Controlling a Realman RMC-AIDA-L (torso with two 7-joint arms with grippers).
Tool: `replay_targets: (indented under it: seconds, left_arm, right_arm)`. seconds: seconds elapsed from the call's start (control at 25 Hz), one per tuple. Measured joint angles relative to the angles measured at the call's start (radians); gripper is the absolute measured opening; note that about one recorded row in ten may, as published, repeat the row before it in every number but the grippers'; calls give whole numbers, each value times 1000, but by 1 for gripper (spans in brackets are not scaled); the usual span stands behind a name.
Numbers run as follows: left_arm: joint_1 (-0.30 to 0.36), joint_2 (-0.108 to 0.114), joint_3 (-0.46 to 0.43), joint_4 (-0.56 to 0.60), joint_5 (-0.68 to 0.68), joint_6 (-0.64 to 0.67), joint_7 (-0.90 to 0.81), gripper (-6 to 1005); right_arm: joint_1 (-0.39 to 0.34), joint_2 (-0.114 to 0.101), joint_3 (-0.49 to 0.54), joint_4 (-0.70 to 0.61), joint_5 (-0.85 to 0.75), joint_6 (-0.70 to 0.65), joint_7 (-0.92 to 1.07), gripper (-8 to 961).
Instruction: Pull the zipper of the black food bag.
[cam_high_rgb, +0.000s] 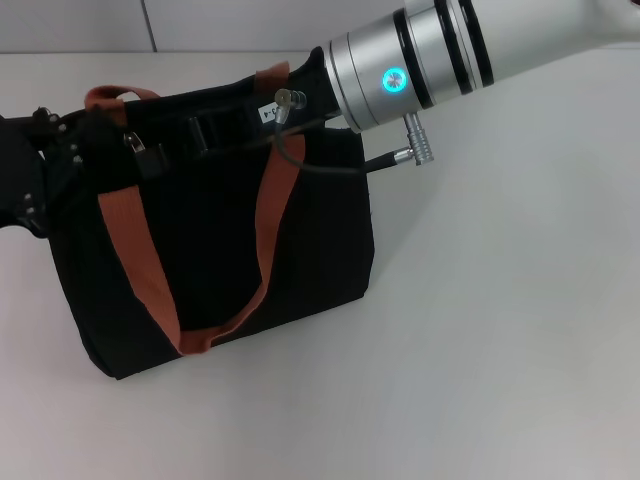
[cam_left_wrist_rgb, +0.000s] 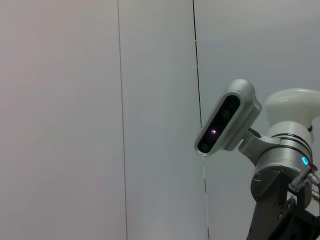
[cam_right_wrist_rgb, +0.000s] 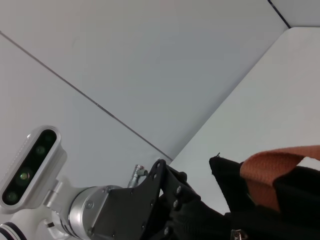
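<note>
The black food bag (cam_high_rgb: 320, 230) stands on the white table, left of centre in the head view, with rust-brown strap handles (cam_high_rgb: 150, 270) hanging down its front. A small silver zipper (cam_high_rgb: 131, 139) sits on the top near the bag's left end. My left gripper (cam_high_rgb: 50, 165) is at that left end, against the bag's upper corner and close to the zipper. My right gripper (cam_high_rgb: 297, 88) reaches down to the bag's top at its left part. The right wrist view shows the left gripper (cam_right_wrist_rgb: 165, 207) beside the bag (cam_right_wrist_rgb: 295, 205) and a strap (cam_right_wrist_rgb: 280, 167).
The white table (cam_high_rgb: 500, 330) spreads to the right of and in front of the bag. A pale panelled wall (cam_left_wrist_rgb: 75, 120) stands behind. A black cable (cam_high_rgb: 300, 160) from the right wrist hangs over the bag's top edge. The left wrist view shows my right wrist camera (cam_left_wrist_rgb: 225, 120).
</note>
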Motion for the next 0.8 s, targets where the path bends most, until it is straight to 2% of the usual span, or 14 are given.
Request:
replay_targets:
  seconds: [0.64, 0.8]
  left_arm:
    - [1, 0, 0, -2, 1, 5, 0, 104]
    - [1, 0, 0, -2, 1, 5, 0, 106]
  right_arm:
    - [4, 0, 0, -5, -38, 28, 9, 1]
    - [-21, 0, 0, -42, -65, 35, 46, 1]
